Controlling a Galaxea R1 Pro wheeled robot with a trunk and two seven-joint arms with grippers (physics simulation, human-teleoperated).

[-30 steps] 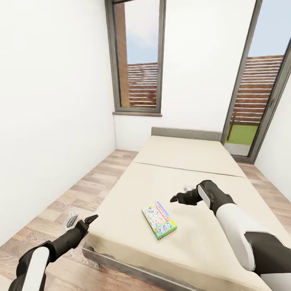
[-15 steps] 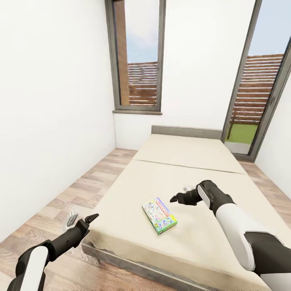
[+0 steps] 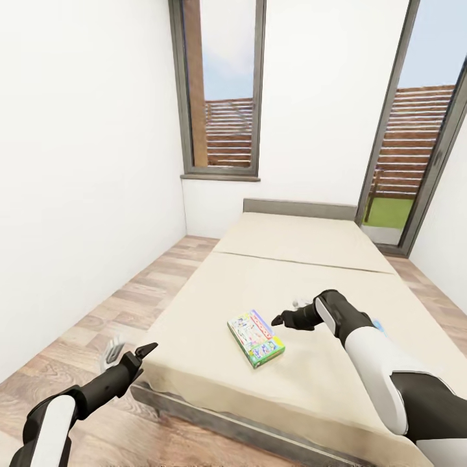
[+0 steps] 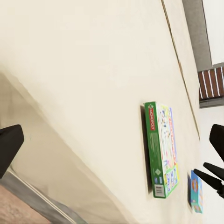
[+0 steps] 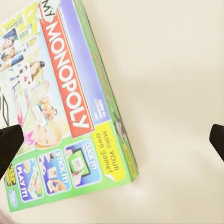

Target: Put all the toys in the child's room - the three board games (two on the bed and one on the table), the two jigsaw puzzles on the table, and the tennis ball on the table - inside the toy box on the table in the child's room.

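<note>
A green Monopoly board game [image 3: 255, 337] lies flat on the beige bed [image 3: 305, 259], near its foot; its lid [image 5: 60, 112] reads clearly in the right wrist view. My right gripper [image 3: 290, 311] hovers open just above and to the right of the box, apart from it. A second, blue board game [image 4: 196, 192] lies further along the bed; a sliver of this blue box [image 3: 378, 326] peeks out behind my right arm. My left gripper [image 3: 130, 351] hangs open over the floor by the bed's front left corner. The table, toy box, puzzles and tennis ball are out of view.
The bed fills a narrow room, with a strip of wooden floor [image 3: 123, 305] between it and the white wall on the left. A window [image 3: 224, 97] and a glass door [image 3: 415, 149] stand at the far end.
The whole picture has shifted slightly, so the camera moved: the bed and game sit a little higher and farther. Both arms keep their pose, grippers still open.
</note>
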